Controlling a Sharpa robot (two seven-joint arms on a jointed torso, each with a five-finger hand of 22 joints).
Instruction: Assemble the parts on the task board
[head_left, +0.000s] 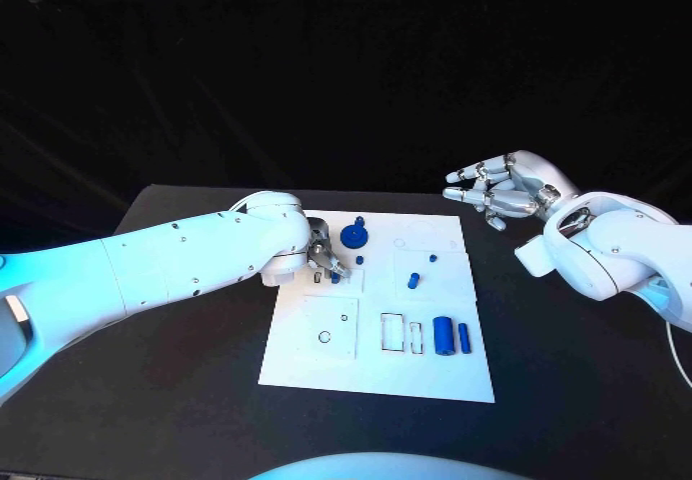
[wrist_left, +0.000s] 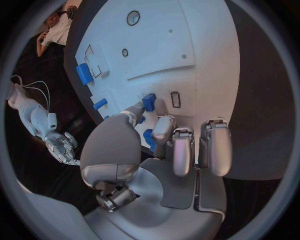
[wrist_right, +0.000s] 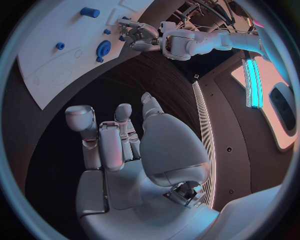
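While the left hand (wrist_left: 147, 150) pinches a small blue part (wrist_left: 149, 102) just over the task board (head_left: 433, 380), a tilt could jam it beside its slot; right hand (head_left: 498, 190) hovers empty, fingers apart, off the board.

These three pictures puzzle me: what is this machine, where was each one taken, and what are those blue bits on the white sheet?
It is a robot with two white arms ending in silver hands. One picture looks down from its head; the two round ones come from cameras at its wrists. On the black table lies a white task board carrying small blue parts, such as a round disc and a cylinder. The left hand reaches over the board, and its fingertips pinch a small blue part. The right hand hovers off the board's far corner, fingers apart, holding nothing.
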